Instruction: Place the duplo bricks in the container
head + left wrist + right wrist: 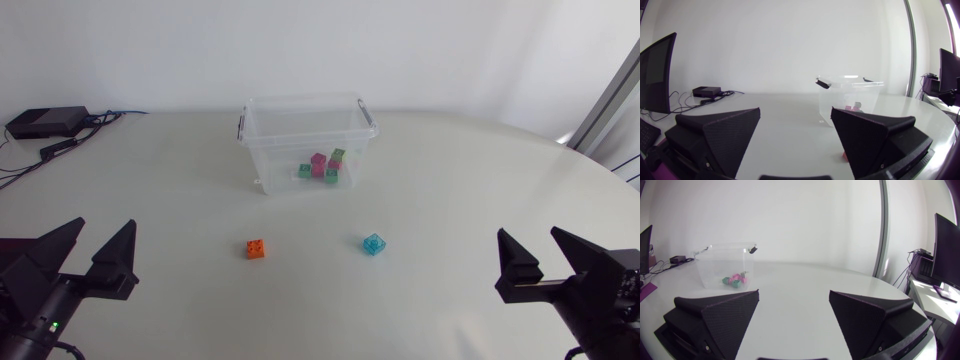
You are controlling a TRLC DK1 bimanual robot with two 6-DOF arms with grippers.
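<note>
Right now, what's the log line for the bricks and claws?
left claw open, empty | right claw open, empty | orange brick, blue brick on table | other bricks in box

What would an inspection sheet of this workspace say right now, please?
Surface: white table, no spills seen.
Job's things: clear container upright, lid off, holding a heap of pink and green bricks; orange brick and turquoise brick lie on the table in front of it, apart from each other.
Clutter: black box at the far left.
Grippers: left gripper and right gripper both empty, jaws open, on the near side of the loose bricks.
Cables: cables run from the black box.
Surroundings: nothing seen reaching over the table.
</note>
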